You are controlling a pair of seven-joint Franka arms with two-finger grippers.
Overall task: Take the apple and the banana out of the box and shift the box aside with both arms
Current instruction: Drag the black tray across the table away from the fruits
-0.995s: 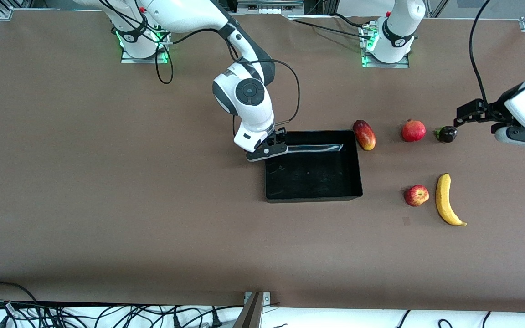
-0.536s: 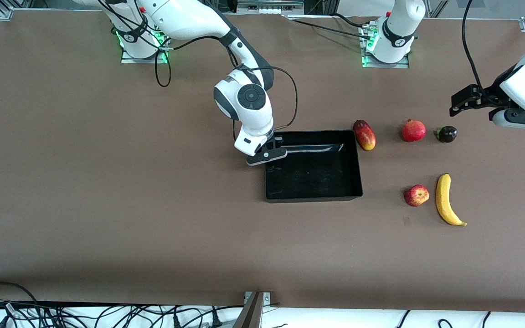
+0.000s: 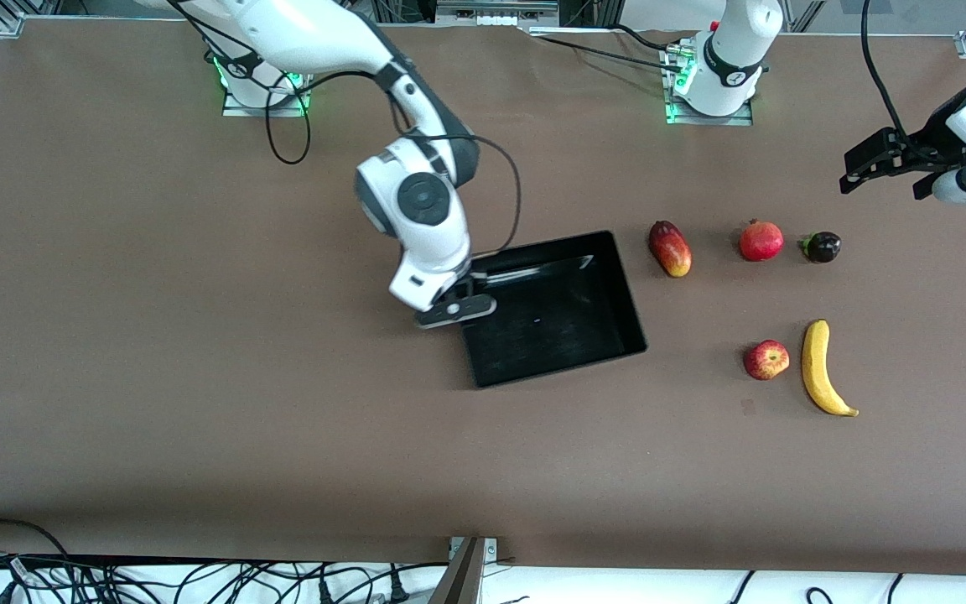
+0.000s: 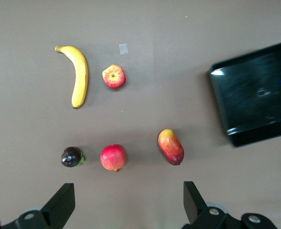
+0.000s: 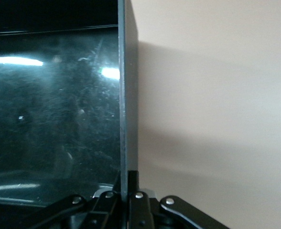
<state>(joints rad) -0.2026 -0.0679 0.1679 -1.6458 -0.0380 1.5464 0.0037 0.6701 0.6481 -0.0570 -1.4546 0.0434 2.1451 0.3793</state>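
The glossy black box [image 3: 571,335] lies mid-table, turned askew; it also shows in the left wrist view [image 4: 255,95]. My right gripper [image 3: 459,294] is shut on the box's wall [image 5: 127,95] at the end toward the right arm. The red-and-yellow apple [image 3: 766,359] and the yellow banana [image 3: 820,369] lie side by side toward the left arm's end, nearer the front camera than the other fruits; both show in the left wrist view, apple [image 4: 113,77] and banana [image 4: 78,76]. My left gripper [image 3: 873,164] is open and empty, up in the air over bare table near the table's end.
A mango [image 3: 670,248], a pomegranate [image 3: 760,241] and a small dark purple fruit [image 3: 822,247] lie in a row farther from the front camera than the apple and banana. A small tape mark [image 3: 747,407] is on the table near the apple.
My right gripper has pulled the box toward the right arm's end and turned it askew. My left gripper has risen and moved away from the dark fruit toward the robots' bases.
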